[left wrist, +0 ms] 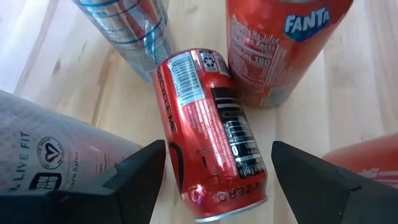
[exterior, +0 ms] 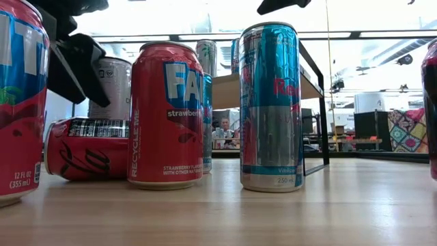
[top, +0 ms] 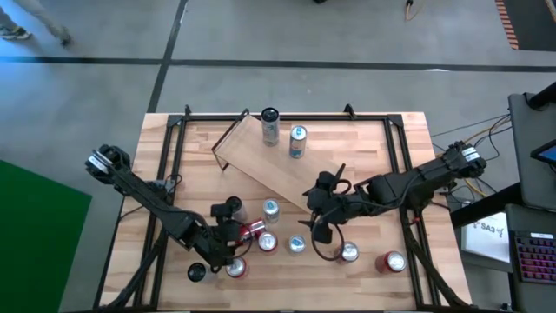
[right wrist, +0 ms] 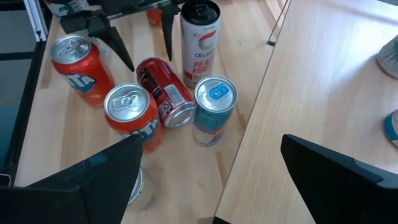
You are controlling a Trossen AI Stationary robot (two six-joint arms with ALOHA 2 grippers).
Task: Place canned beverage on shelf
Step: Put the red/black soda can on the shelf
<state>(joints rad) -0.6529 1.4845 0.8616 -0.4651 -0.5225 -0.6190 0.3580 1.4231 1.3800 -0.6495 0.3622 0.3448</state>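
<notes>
High view: I see the shelf [top: 278, 169] lying diagonally across the upper middle of the frame on the tabletop [top: 408, 287], with two upright cans on it, a dark-topped one [top: 270, 126] and a blue-and-silver one [top: 298, 142] just to its right. My left claw [top: 241, 231] sits at lower centre-left, its fingers spread and released on either side of a red can lying on its side [top: 253, 229]; whether the fingers touch that can I cannot tell. My right claw [top: 314, 211] is right of centre at the shelf's lower edge, jaws wide apart and grasping nothing. Upright cans stand in the lower part of the frame, among them a red one [top: 393, 262] at lower right

Left wrist view: the fallen red can [left wrist: 211, 130] lies between my two dark fingers [left wrist: 140, 171], label upward, with an orange Fanta can [left wrist: 280, 46] standing beyond it

Right wrist view: the fallen red can [right wrist: 165, 93] is ringed by a blue-topped can [right wrist: 214, 109], two orange cans [right wrist: 134, 115] and a white can [right wrist: 200, 43]; the shelf [right wrist: 323, 87] fills the right side

Low view: a strawberry Fanta can [exterior: 167, 113] and a tall blue-and-silver can [exterior: 271, 106] stand in the foreground
</notes>
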